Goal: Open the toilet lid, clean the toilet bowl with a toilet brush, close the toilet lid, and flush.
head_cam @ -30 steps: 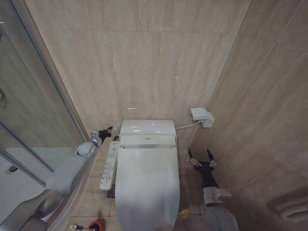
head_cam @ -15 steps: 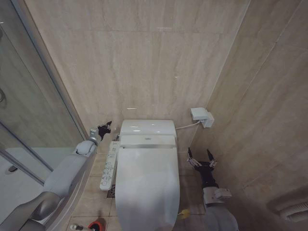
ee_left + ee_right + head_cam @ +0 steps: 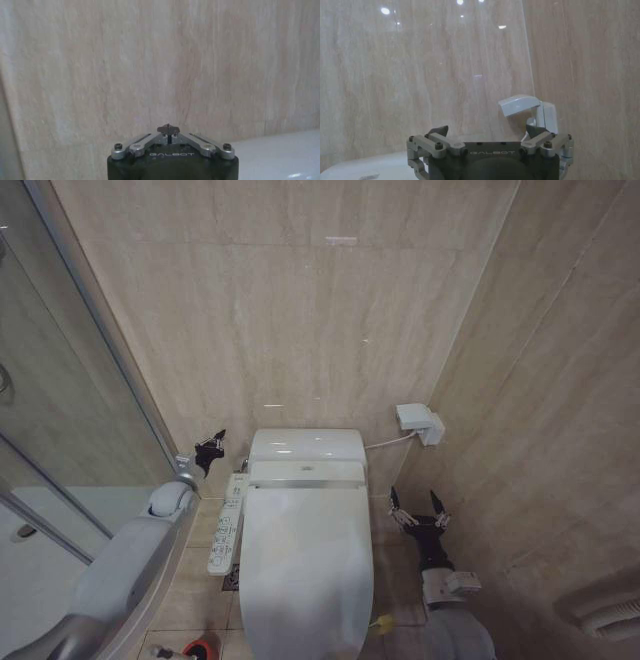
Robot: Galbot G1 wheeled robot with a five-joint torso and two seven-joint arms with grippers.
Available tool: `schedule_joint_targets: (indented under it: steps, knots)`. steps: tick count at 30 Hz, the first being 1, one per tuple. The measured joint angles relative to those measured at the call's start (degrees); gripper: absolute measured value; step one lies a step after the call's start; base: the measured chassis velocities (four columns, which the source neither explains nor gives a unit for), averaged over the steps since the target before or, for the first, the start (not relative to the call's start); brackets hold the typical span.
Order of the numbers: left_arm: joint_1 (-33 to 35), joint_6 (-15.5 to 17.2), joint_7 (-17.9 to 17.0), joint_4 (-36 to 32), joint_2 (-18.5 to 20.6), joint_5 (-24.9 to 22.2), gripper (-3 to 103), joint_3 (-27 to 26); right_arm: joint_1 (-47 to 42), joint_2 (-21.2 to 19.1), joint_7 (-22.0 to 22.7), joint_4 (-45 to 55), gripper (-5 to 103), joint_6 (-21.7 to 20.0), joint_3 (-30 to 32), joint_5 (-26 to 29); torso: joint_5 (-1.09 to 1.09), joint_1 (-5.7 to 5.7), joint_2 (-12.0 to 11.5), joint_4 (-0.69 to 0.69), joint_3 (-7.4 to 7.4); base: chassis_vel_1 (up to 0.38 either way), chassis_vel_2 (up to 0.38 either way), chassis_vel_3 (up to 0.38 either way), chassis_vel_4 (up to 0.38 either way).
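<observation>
The toilet lid [image 3: 303,565] lies shut, glossy white, and hides the toilet bowl. A yellow loop [image 3: 380,625] pokes out at its right front edge. My left gripper [image 3: 210,448] is shut and holds nothing. It hovers left of the white tank [image 3: 305,445], close to the back wall. In the left wrist view its fingertips [image 3: 169,130] meet, facing the beige wall, with the tank [image 3: 282,155] to one side. My right gripper [image 3: 418,506] stands open on the right of the toilet, away from it. The toilet brush in its red holder [image 3: 200,647] sits on the floor at the bottom edge.
A white control panel [image 3: 226,523] runs along the toilet's left side. A white wall box [image 3: 419,423] [image 3: 525,107] with a hose sits right of the tank. The glass shower screen [image 3: 70,410] closes off the left. Beige tiled walls stand close behind and to the right.
My left gripper has moved up and slightly left, still near the tank's corner. The right arm has not moved.
</observation>
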Motion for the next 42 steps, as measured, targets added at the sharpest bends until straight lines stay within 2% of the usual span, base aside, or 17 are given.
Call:
schedule_joint_targets:
  steps: [9, 14, 15, 23, 24, 29, 30, 37, 38, 42]
  knots:
    - [7.73, 1.09, -3.56, -10.88, 0.77, -1.01, 0, -3.45, 0.00, 0.00, 0.00, 0.00, 100, 0.00, 0.00, 0.00, 0.01, 0.00, 0.00, -0.01, 0.00, 0.000, 0.000, 0.000, 0.000]
    - [11.60, 1.31, -4.21, -14.38, 1.02, -0.99, 0, -5.35, 0.00, 0.00, 0.00, 0.00, 100, 0.00, 0.00, 0.00, 0.00, 0.00, 0.00, -0.01, 0.00, 0.000, 0.000, 0.000, 0.000]
    - [12.79, 1.32, -4.37, -15.19, 1.04, -0.94, 16, -6.18, 0.00, 0.00, 0.00, 0.00, 100, 0.00, 0.00, 0.00, 0.00, 0.00, 0.00, -0.01, 0.00, 0.000, 0.000, 0.000, 0.000]
    - [19.21, 1.04, -4.75, -19.20, 1.36, -0.72, 16, -11.34, 0.00, 0.00, 0.00, 0.00, 100, 0.00, 0.00, 0.00, 0.00, 0.00, 0.00, 0.00, 0.00, 0.000, 0.000, 0.000, 0.000]
    - [20.41, 0.99, -4.76, -20.15, 1.38, -0.67, 48, -12.47, 0.00, 0.00, 0.00, 0.00, 100, 0.00, 0.00, 0.00, -0.01, 0.00, 0.00, 0.00, 0.00, 0.000, 0.000, 0.000, 0.000]
    - [24.58, 0.73, -4.76, -23.31, 0.83, -0.34, 48, -15.95, 0.00, 0.00, 0.00, 0.00, 100, 0.00, 0.00, 0.00, -0.01, 0.00, 0.00, 0.00, 0.00, 0.000, 0.000, 0.000, 0.000]
    - [25.70, 0.41, -4.76, -23.96, 0.57, -0.08, 76, -16.71, 0.00, 0.00, 0.00, 0.00, 100, 0.00, 0.00, 0.00, -0.01, 0.00, 0.00, 0.00, 0.00, 0.000, 0.000, 0.000, 0.000]
    - [28.93, -0.66, -4.64, -25.10, -0.96, 0.42, 76, -18.13, 0.00, 0.00, 0.00, 0.00, 100, 0.00, 0.00, 0.00, 0.00, 0.00, 0.00, 0.00, 0.00, 0.000, 0.000, 0.000, 0.000]
    - [29.12, -1.38, -4.44, -24.74, -1.42, 0.46, 98, -18.12, 0.00, 0.00, 0.00, 0.00, 100, 0.00, 0.00, 0.00, -0.01, 0.00, 0.00, 0.00, 0.00, 0.000, 0.000, 0.000, 0.000]
    - [29.12, -3.16, -3.68, -23.20, -3.43, 0.78, 98, -17.89, 0.00, 0.00, 0.00, 0.00, 100, 0.00, 0.00, 0.00, -0.01, 0.00, 0.00, -0.01, 0.00, 0.000, 0.000, 0.000, 0.000]
